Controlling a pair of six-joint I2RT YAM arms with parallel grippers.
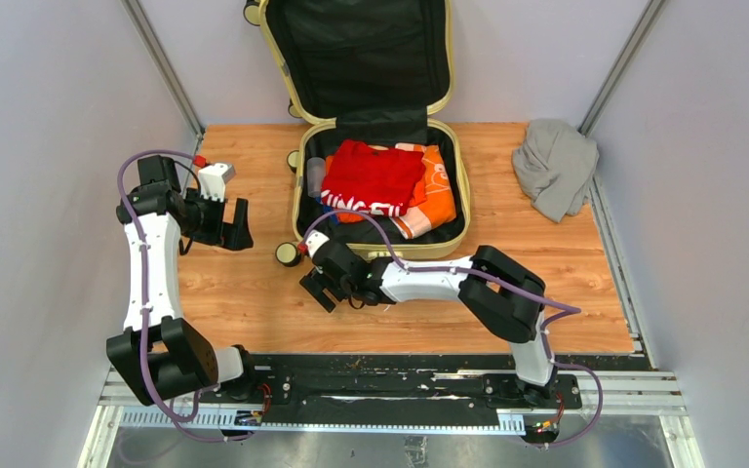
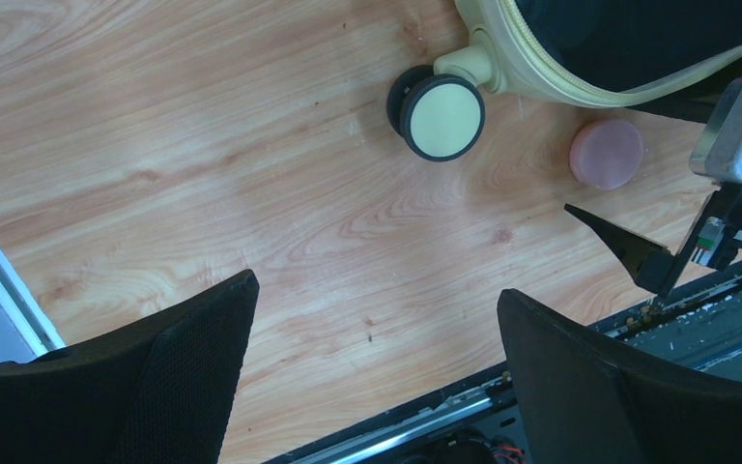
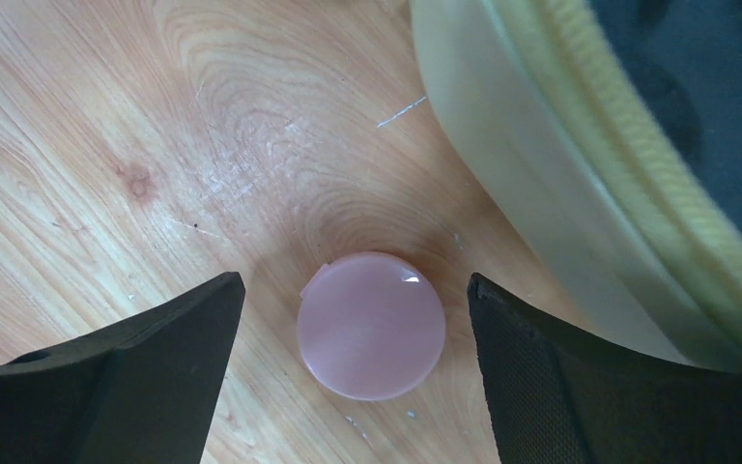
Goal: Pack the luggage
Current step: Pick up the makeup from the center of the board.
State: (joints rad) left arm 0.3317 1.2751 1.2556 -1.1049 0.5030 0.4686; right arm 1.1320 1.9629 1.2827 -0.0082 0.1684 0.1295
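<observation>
1. Your right claw [image 3: 355,285]: jaws spread wide, gripping nothing. They straddle a pink disc [image 3: 371,326] that lies flat on the wooden table [image 3: 106,116], with a gap on each side. This looks like the stance for a pinch.

2. Pink disc: it lies just beside the near left corner of the luggage [image 3: 502,164], outside the shell. By my reading it has yet to be packed.

3. The luggage [image 1: 461,185]: it lies open at the far middle of the table, with the lid propped upright behind. A red garment [image 1: 371,175] and an orange garment [image 1: 436,190] are folded inside.

4. Your left claw [image 2: 377,290]: fully open and empty, held over bare wood well to the left, probably to keep clear of the other arm.

5. Grey cloth [image 1: 554,166]: crumpled at the far right of the table, apart from the luggage.

6. Views: from above, your right wrist hides the disc. Only the wrist cameras show it. The left wrist also shows a wheel [image 2: 442,116] near the disc, but not the clothes.
</observation>
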